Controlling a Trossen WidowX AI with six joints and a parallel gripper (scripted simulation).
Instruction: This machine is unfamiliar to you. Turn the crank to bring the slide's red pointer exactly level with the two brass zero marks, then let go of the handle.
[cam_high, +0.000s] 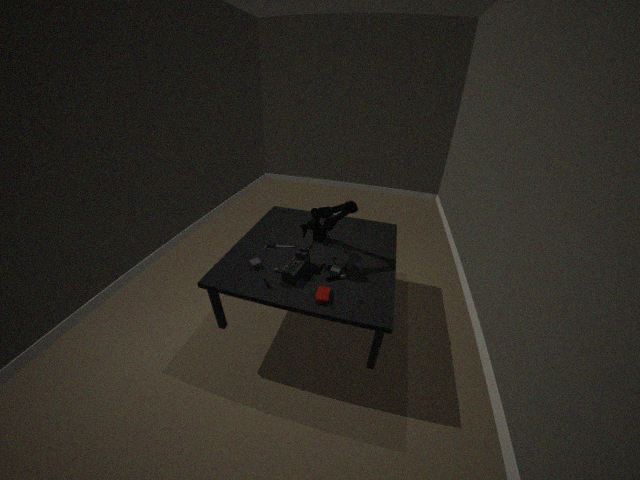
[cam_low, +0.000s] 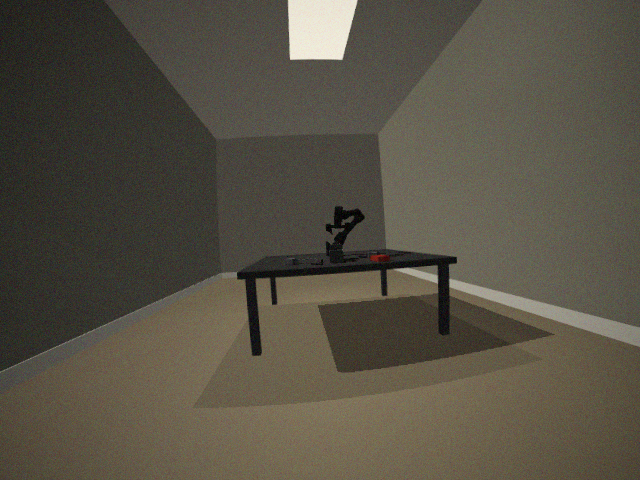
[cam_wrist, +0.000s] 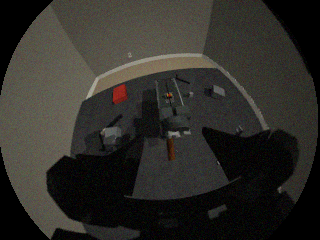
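The machine (cam_high: 295, 268) (cam_low: 336, 255) (cam_wrist: 175, 119) stands on the dark table. In the wrist view its two rails run away from me, with a small orange-red spot, seemingly the pointer (cam_wrist: 169, 95), between them. The brass marks are too small and dark to tell, so its level against them is unclear. The orange-brown crank handle (cam_wrist: 171, 149) is at the machine's near end. My gripper (cam_high: 303, 229) (cam_low: 328, 230) (cam_wrist: 173, 133) is wide open and empty, raised above the table. The handle shows between its fingers in the wrist view, but they do not touch it.
A red block (cam_high: 323, 295) (cam_low: 379, 257) (cam_wrist: 120, 94) lies beyond the machine to one side. A grey box (cam_high: 336, 269) (cam_wrist: 111, 135) with dark pieces around it is on that side too. A small grey block (cam_high: 255, 263) (cam_wrist: 217, 91) and a thin rod (cam_high: 281, 246) lie on the other side.
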